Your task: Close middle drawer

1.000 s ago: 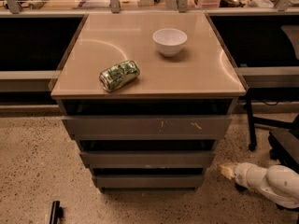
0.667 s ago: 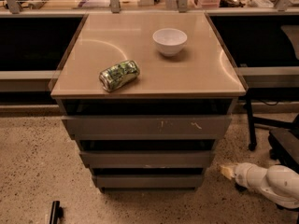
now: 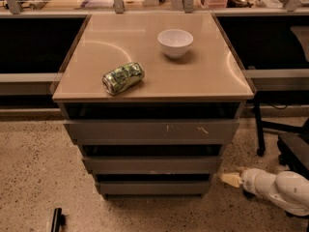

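From where I stand, the gripper [image 3: 231,179] hangs low by the floor at the right of the drawer cabinet, its pale tip pointing left toward the fronts; whether it is open or closed I cannot tell, and it has nothing in it that I can see. The middle drawer [image 3: 152,164] is the plain grey front between the scratched top drawer [image 3: 152,129] and the narrow bottom drawer [image 3: 152,186], with a dark gap above it, so I judge it to be standing out a little and not yet pushed home. It lies up and to the left of the gripper, near but apart, the tip sitting just past the drawer's lower right corner. To do this well, I'd say the gripper should rise to the height of that flat front, come round before it, and press squarely near its middle (a shove at one corner might skew the drawer on its runners), keeping clear of the bottom drawer. The white bowl [image 3: 175,41] and crushed green can [image 3: 123,77] on the tabletop [image 3: 212,81] sit well out of the way.
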